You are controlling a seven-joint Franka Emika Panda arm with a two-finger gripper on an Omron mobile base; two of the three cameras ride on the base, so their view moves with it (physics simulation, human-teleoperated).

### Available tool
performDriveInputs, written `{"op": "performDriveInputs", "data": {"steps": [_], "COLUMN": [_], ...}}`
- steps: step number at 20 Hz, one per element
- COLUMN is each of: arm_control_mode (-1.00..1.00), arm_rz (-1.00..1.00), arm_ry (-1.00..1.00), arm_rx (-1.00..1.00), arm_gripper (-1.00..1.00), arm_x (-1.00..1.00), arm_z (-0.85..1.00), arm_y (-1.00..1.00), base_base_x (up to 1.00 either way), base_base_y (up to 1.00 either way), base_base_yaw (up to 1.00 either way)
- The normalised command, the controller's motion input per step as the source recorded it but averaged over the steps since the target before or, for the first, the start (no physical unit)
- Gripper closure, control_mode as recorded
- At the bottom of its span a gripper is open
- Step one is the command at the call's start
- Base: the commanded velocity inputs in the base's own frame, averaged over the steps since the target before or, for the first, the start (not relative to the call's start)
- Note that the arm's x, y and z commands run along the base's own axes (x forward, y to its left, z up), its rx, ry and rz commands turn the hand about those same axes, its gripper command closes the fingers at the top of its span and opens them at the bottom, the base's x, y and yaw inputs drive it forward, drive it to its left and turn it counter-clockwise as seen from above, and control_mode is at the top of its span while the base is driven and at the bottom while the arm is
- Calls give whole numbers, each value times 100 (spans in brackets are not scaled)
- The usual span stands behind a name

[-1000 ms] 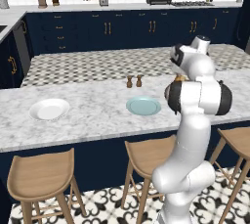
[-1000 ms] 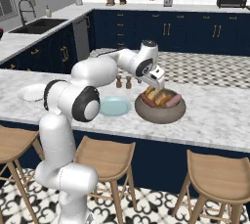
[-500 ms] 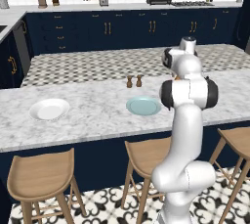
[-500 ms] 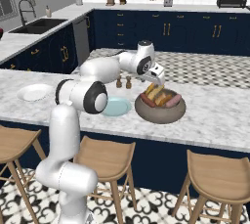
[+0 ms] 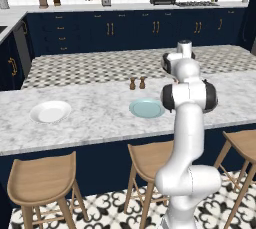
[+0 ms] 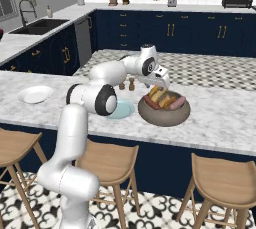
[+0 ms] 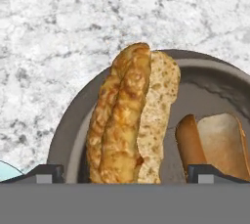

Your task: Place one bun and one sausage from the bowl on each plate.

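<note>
The grey-brown bowl (image 6: 165,115) sits on the marble counter with golden buns (image 6: 156,94) and a reddish sausage (image 6: 176,102) inside. My gripper (image 6: 161,82) hovers just above its left half, open and holding nothing. In the hand view the fingertips (image 7: 47,173) straddle a long upright bun (image 7: 128,120). A second bun (image 7: 215,142) lies to its right within the bowl's rim (image 7: 73,125). The pale blue-green plate (image 5: 146,108) is left of the bowl, and the white plate (image 5: 50,111) lies farther left. Both plates are bare.
Two small brown shakers (image 5: 137,83) stand behind the blue-green plate (image 6: 123,109), near my forearm. Wooden stools (image 6: 107,163) line the counter's near side. A light-and-dark tiled floor runs behind the marble.
The hand has sunk a little toward the bowl while the arm's upper links swung left. The jaws have stayed wide, and the food and plates have not moved.
</note>
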Motion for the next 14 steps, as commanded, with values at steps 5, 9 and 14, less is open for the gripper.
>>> {"op": "performDriveInputs", "data": {"steps": [5, 9, 14], "arm_control_mode": [-100, -100, -100], "arm_rz": [5, 3, 1], "arm_ry": [0, 5, 4], "arm_rx": [0, 0, 0], "arm_gripper": [-100, -100, -100], "arm_x": [13, -1, 0], "arm_z": [-19, -44, -25], "arm_y": [-3, -2, 0], "base_base_x": [0, 0, 0], "base_base_y": [0, 0, 0], "base_base_yaw": [0, 0, 0]}}
